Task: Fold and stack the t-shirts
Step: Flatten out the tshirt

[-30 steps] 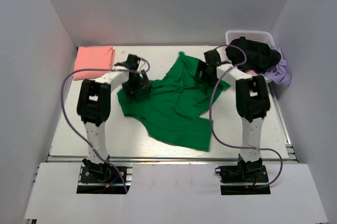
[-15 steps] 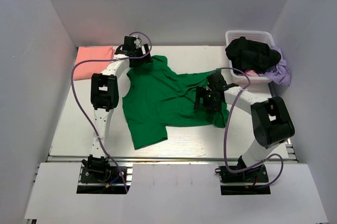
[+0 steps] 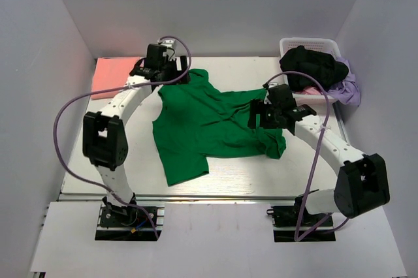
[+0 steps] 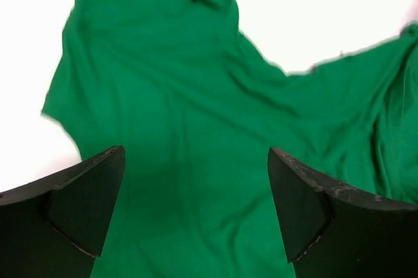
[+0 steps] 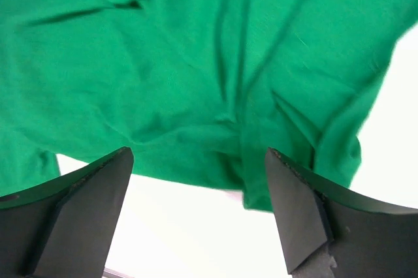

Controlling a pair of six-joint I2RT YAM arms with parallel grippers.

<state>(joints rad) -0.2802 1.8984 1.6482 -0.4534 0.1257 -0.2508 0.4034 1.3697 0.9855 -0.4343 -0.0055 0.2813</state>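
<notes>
- Right arm: elbow folded by the near right edge of the white tabletop [image 3: 274, 167], forearm reaching inward. The right gripper [image 5: 197, 157] hangs empty, fingers spread wide, over the rumpled right end of the shirt.
- Bright green short-sleeved cloth t-shirt [image 3: 202, 121]: spread and wrinkled across the tabletop's middle.
- Left arm: stretched to the far edge. The left gripper [image 4: 196, 152], fingers wide apart and holding nothing, is above the shirt's far left part.
- Salmon-pink cloth t-shirt [image 3: 111, 76]: folded, far left corner.
- White plastic basket [image 3: 313, 42]: far right corner, holding a black garment [image 3: 313, 66]; a lilac cloth [image 3: 349, 92] drapes over its right side.

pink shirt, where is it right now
In the top view the pink shirt lies folded at the far left corner of the table, left of and apart from the spread green shirt.
</notes>
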